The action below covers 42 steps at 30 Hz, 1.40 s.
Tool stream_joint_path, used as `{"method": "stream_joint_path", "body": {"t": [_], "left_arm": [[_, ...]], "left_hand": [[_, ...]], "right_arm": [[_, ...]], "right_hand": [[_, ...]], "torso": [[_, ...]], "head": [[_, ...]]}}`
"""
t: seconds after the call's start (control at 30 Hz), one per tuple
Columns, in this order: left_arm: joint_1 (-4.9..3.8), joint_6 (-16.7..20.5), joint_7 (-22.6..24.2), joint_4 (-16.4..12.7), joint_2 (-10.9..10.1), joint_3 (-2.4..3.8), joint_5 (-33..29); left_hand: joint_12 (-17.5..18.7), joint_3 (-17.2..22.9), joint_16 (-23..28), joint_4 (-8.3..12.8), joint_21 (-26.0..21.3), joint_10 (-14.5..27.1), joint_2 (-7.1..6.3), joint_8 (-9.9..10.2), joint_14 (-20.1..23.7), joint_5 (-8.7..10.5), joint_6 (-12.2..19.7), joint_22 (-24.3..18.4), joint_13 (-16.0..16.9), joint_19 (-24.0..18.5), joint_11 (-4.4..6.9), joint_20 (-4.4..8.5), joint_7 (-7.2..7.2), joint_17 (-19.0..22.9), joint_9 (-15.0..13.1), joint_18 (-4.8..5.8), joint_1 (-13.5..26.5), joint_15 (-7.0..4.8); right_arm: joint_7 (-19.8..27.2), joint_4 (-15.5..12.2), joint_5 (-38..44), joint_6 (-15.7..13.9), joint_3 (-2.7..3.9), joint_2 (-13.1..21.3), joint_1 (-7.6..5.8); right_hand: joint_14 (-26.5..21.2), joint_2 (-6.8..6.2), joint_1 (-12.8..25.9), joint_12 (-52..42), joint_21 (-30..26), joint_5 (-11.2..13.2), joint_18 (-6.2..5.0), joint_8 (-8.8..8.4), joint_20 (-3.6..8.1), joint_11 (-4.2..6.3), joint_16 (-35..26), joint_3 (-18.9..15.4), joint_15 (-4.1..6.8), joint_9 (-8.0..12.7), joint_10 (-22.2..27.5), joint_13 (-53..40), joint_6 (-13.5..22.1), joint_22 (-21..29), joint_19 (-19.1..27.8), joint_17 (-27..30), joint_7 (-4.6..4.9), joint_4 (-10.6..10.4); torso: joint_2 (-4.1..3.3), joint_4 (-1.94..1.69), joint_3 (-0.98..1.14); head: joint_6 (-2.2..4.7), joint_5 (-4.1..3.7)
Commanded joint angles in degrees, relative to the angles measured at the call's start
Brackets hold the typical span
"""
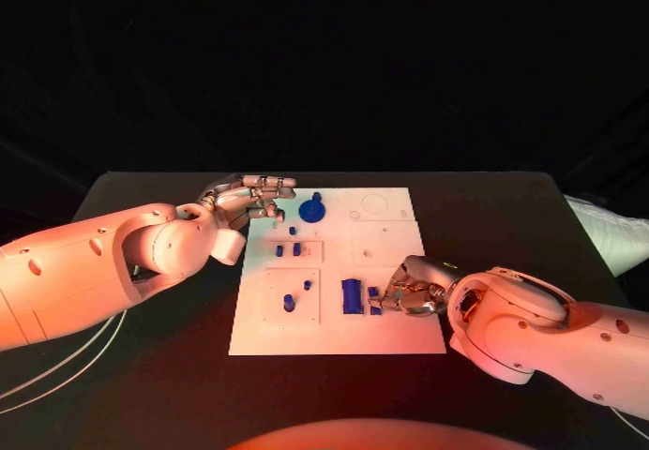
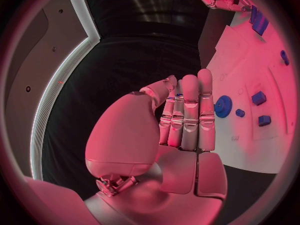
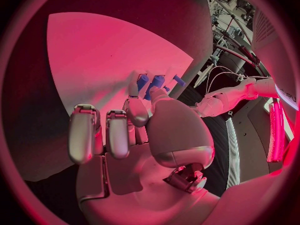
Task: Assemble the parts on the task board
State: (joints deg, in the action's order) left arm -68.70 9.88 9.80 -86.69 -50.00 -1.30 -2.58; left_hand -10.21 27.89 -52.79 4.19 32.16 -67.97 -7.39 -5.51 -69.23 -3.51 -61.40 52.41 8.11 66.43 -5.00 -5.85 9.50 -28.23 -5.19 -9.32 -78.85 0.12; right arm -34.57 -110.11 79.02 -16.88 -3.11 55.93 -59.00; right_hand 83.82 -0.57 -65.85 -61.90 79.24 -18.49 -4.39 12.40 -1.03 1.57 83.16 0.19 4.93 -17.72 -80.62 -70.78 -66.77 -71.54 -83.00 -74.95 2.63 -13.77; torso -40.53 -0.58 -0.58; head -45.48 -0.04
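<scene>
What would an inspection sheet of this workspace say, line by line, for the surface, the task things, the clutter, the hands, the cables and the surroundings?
Surface: black table, with the white task board in its middle.
Job's things: blue gear-like part near the board's far edge; small blue parts in the recesses; long blue part near the right hand.
Clutter: nothing seen.
Hands: left hand at the board's far left corner, fingers partly curled, holding nothing; right hand at a small blue piece beside the long part, grip cannot be told.
Cables: white cables on the table under the left arm.
Surroundings: dark backdrop; white cloth at the table's right.
</scene>
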Motion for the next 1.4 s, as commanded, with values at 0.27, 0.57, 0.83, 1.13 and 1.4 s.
{"method": "stream_joint_path", "body": {"t": [0.27,0.57,0.83,1.13,1.4], "left_arm": [[-0.02,-1.1,0.1,0.1,0.1,0.04,0.2],[-0.01,-1.1,0.0,0.2,0.2,0.03,0.3],[-0.01,-1.1,0.0,0.3,0.3,0.03,0.3],[-0.01,-1.0,0.1,0.4,0.3,0.03,0.3],[0.13,-0.9,0.7,1.0,0.6,-0.02,0.3]], "left_hand": [[-0.2,-0.2,0.2,0.0,-0.2,0.2,0.62,-0.1,0.3,-0.24,0.3,0.0,0.1,-0.4,-0.03,-0.11,-0.11,0.0,0.1,-1.11,0.1,0.14],[-0.3,-0.2,0.2,0.0,-0.3,0.3,0.72,-0.1,0.4,-0.27,0.4,-0.1,0.1,-0.4,-0.03,-0.12,-0.1,0.1,0.1,-1.12,0.1,0.15],[-0.3,-0.2,0.2,0.0,-0.3,0.3,0.72,-0.1,0.4,-0.27,0.4,-0.1,0.1,-0.4,-0.03,-0.12,-0.1,0.1,0.1,-1.12,0.1,0.15],[-0.3,-0.2,0.2,0.0,-0.3,0.3,0.72,-0.1,0.4,-0.27,0.4,-0.1,0.1,-0.4,-0.03,-0.12,-0.1,0.1,0.1,-1.12,0.1,0.15],[-0.4,-0.3,0.2,0.0,-0.4,0.4,0.76,-0.1,0.5,-0.24,0.4,-0.1,0.1,-0.5,-0.08,-0.17,-0.08,0.2,0.1,-1.09,0.2,0.2]], "right_arm": [[0.6,0.6,3.9,3.7,0.0,0.0,0.04],[0.6,1.0,3.8,3.9,0.0,-0.2,0.04],[0.7,2.0,3.7,4.0,0.0,-1.0,0.05],[1.8,2.4,2.9,1.2,0.0,-1.0,0.04],[14.0,2.9,-14.2,-5.9,0.07,1.1,-2.27]], "right_hand": [[4.5,-0.16,-4.4,0.4,0.3,8.5,0.6,0.08,-0.05,-0.06,0.4,-0.8,0.29,-0.5,-0.5,-0.2,-0.1,-0.3,-0.3,-5.8,0.12,3.0],[4.5,0.21,-4.5,0.4,0.4,8.9,0.61,0.07,-0.06,-0.06,0.4,-0.9,0.28,-0.6,-0.6,-0.3,-0.1,-0.3,-0.3,-5.8,0.13,3.0],[4.5,0.5,-4.4,0.4,0.4,9.0,0.62,0.05,-0.07,-0.08,0.5,-0.9,0.27,-0.6,-0.6,-0.3,-0.1,-0.4,-0.3,-5.9,0.15,2.9],[4.3,0.24,-4.2,1.6,0.1,8.9,0.54,-0.18,-0.1,-0.21,0.0,-1.5,0.2,-0.6,-0.1,0.4,0.3,0.0,-0.1,-5.2,0.32,2.8],[2.1,-0.7,-2.9,20.3,-6.9,5.1,-1.43,-2.76,-1.08,-1.86,-7.3,-5.7,-1.15,-0.1,7.9,12.2,4.7,10.3,4.4,3.6,2.19,0.7]], "torso": [[0.01,-0.04,0.0],[-0.01,-0.07,-0.03],[-0.05,-0.08,0.01],[0.04,0.03,-0.01],[0.62,-0.09,-0.05]], "head": [[-0.04,0.02],[-0.13,0.11],[0.01,0.13],[0.16,0.04],[0.8,-0.34]]}}
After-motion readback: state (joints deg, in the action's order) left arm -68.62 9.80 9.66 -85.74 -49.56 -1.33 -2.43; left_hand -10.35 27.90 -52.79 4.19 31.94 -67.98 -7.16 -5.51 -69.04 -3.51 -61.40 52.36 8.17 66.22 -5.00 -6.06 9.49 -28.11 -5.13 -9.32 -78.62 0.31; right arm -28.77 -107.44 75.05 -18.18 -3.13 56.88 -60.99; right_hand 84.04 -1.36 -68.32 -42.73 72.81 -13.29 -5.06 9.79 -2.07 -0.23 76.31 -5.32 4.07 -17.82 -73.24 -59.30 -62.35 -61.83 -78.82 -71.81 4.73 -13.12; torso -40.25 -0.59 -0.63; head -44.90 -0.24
